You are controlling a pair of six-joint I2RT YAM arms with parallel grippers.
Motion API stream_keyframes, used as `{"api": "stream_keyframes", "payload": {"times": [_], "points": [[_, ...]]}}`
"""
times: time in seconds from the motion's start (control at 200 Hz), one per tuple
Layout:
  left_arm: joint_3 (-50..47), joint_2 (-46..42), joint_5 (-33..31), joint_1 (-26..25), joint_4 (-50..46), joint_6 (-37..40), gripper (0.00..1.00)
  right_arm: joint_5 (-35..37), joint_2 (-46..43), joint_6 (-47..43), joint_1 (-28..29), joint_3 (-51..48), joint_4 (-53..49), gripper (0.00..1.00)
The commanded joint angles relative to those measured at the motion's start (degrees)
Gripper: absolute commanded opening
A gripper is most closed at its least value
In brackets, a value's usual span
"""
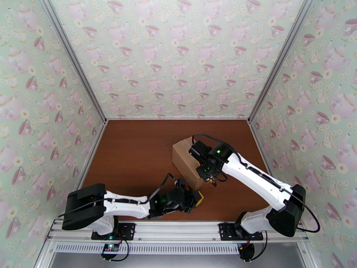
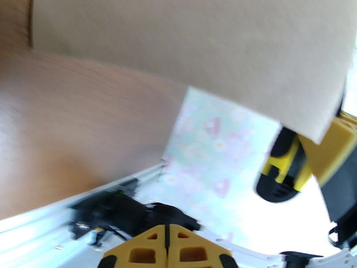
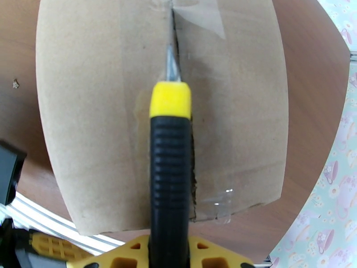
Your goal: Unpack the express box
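box [image 1: 186, 158] mid-desk [image 1: 134, 152], flaps down. right tool [image 1: 210, 174] pinching knife [image 3: 170, 175], blade tip on the taped top seam. left tool [image 1: 197, 198] pressed together, empty, just beside the box's near corner.

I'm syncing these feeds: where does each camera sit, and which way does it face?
Top external: above and behind the bases, looking down at the table; both arms show, meeting at the express box.
Left wrist: close beside the box, facing its cardboard side; the shut left claw shows.
Right wrist: above the box top, looking along the utility knife held by the right claw.
All three share the box.
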Motion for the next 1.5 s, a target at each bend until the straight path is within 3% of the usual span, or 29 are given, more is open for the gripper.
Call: {"api": "stream_keyframes", "payload": {"times": [0.0,0.391,0.821,1.102,1.187,1.497], "points": [[0.15,3.85,-6.04,-1.95,8.16,-7.34,0.00,1.77,-0.78,1.87,-0.34,-0.90,-2.43,0.00],[4.39,21.47,-14.97,-2.69,26.44,-17.44,0.00,0.55,-1.10,1.89,-0.31,-2.23,-1.87,0.00],[3.31,13.97,-25.96,-0.95,13.43,-15.50,0.00,-0.52,-0.21,1.57,-0.34,-1.17,-2.61,0.00],[4.71,15.97,-26.99,0.92,14.59,-14.59,0.00,-1.23,-0.21,1.53,-0.29,-0.49,-3.78,0.00],[4.69,15.82,-27.10,3.49,14.60,-13.35,0.00,-1.94,-0.16,1.58,-0.34,-0.32,-4.20,0.00],[5.45,12.16,-26.37,5.46,9.63,-7.46,0.00,-0.33,1.24,2.23,-0.36,2.86,-5.87,0.00]]}}
